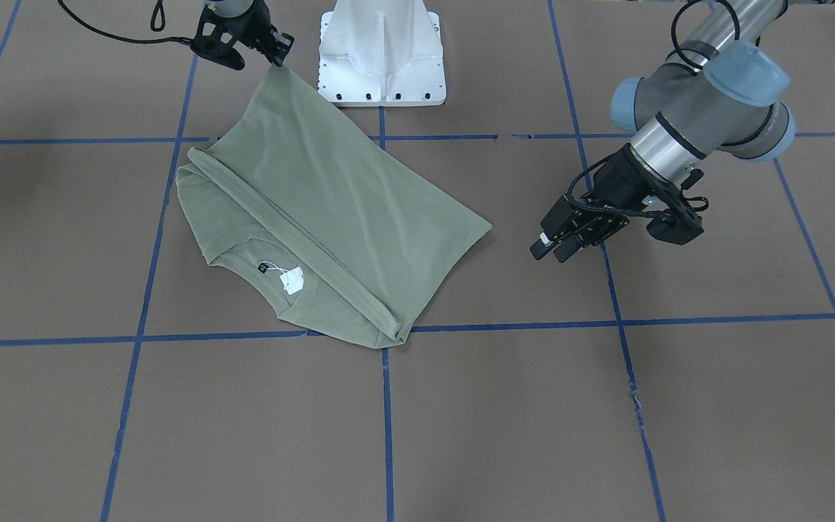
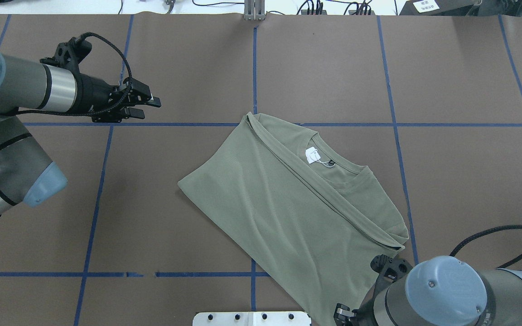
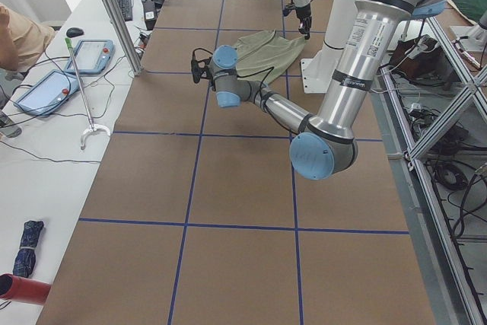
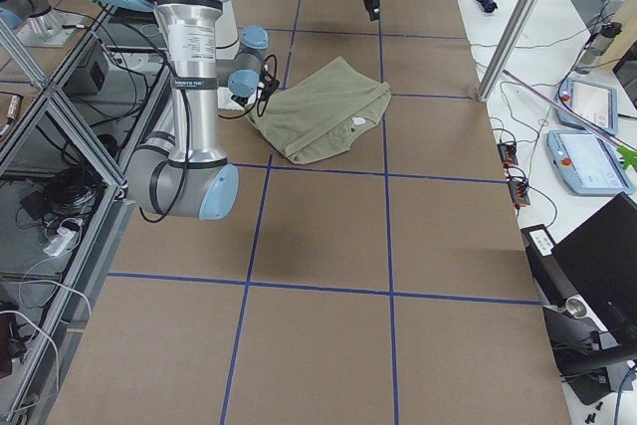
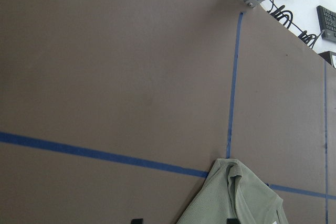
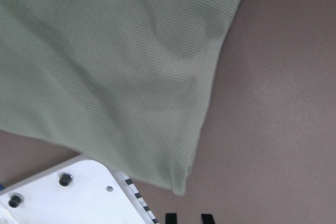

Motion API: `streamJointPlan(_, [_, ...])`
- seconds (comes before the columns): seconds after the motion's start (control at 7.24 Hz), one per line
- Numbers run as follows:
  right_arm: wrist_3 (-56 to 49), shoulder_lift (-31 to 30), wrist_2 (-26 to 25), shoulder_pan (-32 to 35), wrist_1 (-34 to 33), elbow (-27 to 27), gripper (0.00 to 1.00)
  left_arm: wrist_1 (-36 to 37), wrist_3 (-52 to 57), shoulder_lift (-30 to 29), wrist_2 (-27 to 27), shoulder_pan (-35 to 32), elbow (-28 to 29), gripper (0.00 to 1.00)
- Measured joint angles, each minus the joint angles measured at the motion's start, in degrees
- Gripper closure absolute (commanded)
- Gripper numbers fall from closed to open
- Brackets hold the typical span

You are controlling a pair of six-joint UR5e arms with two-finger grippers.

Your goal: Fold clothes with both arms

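Note:
The sage-green shirt (image 1: 338,210) lies folded on the brown table, with its neck and white hang tag (image 1: 291,279) facing up on the operators' side. Its far corner reaches the pedestal. My right gripper (image 1: 277,52) hovers right at that corner. In the right wrist view its fingertips (image 6: 171,217) show a narrow gap with nothing between them, and the shirt's corner (image 6: 178,187) lies just ahead. My left gripper (image 2: 148,107) stands open over bare table, well off the shirt's (image 2: 288,203) other side. In the left wrist view only the shirt's folded shoulder edge (image 5: 236,198) shows.
The white pedestal base (image 1: 381,51) stands close behind the shirt's held-side corner. Blue tape lines (image 2: 252,68) grid the table. Beyond the table's operator side sit tablets (image 3: 46,89), cables and a person's arm (image 3: 11,32).

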Motion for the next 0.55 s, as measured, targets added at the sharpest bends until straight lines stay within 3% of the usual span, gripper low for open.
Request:
streamJointPlan(0.28, [1.12,-0.61,-1.75,0.58,-0.01,1.31,0.0,0.06,-3.0,1.08,-0.04,2.74,-0.67,0.33])
streamJointPlan(0.55, [1.13,-0.36,-2.07,7.58,-0.01,3.99,0.0,0.53,-5.15,0.9,0.02,5.58,-0.79,0.32])
